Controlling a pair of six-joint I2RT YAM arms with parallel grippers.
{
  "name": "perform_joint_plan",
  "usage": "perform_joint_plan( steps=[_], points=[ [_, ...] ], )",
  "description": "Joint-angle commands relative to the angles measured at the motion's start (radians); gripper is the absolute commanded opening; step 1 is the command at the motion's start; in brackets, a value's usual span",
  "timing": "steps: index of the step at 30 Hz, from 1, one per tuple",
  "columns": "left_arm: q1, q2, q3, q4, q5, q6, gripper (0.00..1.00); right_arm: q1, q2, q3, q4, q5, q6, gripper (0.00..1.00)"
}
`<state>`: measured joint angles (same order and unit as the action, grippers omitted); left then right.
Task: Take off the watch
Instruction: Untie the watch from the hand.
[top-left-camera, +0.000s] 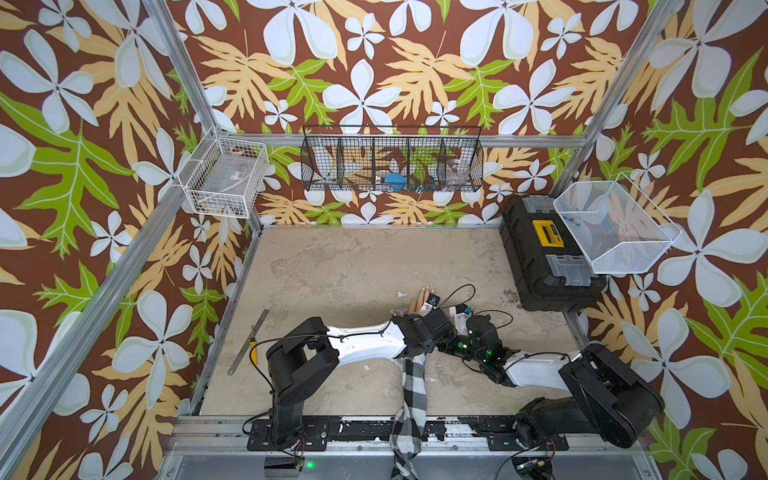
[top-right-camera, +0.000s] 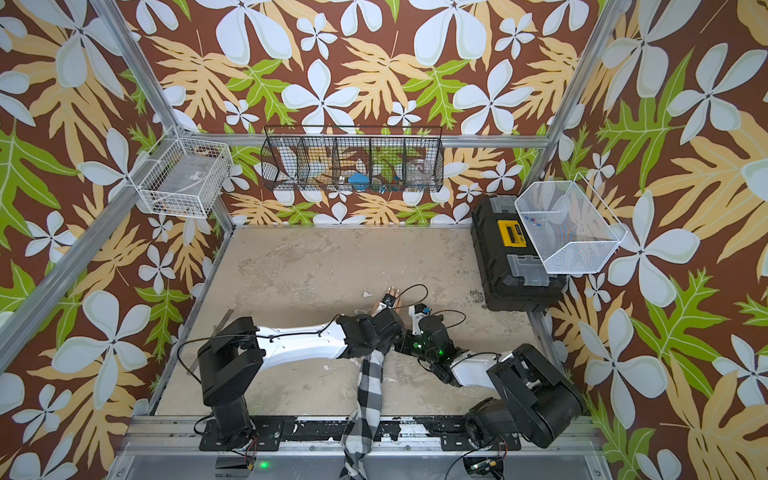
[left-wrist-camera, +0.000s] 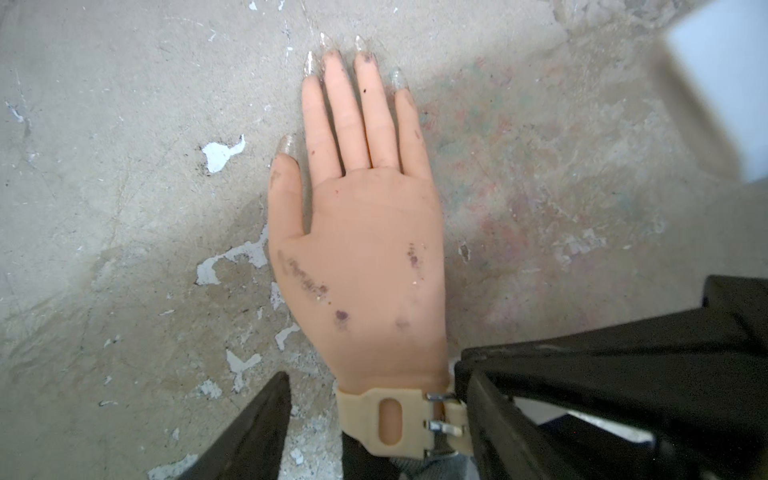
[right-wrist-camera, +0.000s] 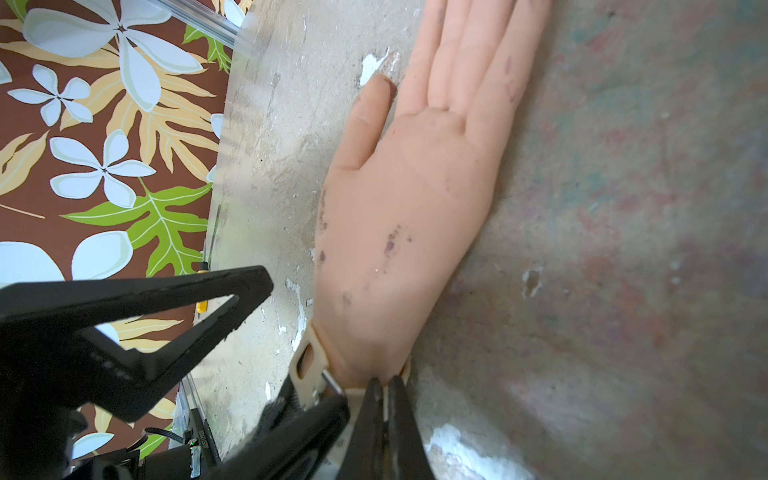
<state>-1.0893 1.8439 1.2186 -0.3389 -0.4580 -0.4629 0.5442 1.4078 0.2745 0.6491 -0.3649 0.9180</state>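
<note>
Watch (left-wrist-camera: 359, 415) sat buckled round the mannequin hand's (left-wrist-camera: 365, 249) wrist on the bench (left-wrist-camera: 104, 208), left pincer (left-wrist-camera: 370, 370) spread astride it, right pincer (right-wrist-camera: 386, 382) pressed together, seemingly on the strap; risk was the thin strap slipping out, or a pull dragging the unheld hand.

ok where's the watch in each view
Top views: not visible, hidden under the left arm.
Left wrist: watch strap round the hand's wrist, between the open left claw's fingers.
Right wrist: same strap, at the shut right claw's tips.
Landmark: the hand, in every view.
</note>
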Motion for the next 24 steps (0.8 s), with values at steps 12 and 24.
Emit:
perform_joint_plan(
  steps=[12, 24],
  points=[
    [0.0, -0.036, -0.02, -0.046, -0.075, 0.012, 0.67, 0.001, 0.006, 0.001, 0.0, 0.001, -0.002, 0.0],
    [0.035, -0.092, -0.049, -0.025, -0.032, -0.014, 0.67, 0.001, 0.003, 0.003, 0.006, -0.004, 0.001, 0.0]
  ],
)
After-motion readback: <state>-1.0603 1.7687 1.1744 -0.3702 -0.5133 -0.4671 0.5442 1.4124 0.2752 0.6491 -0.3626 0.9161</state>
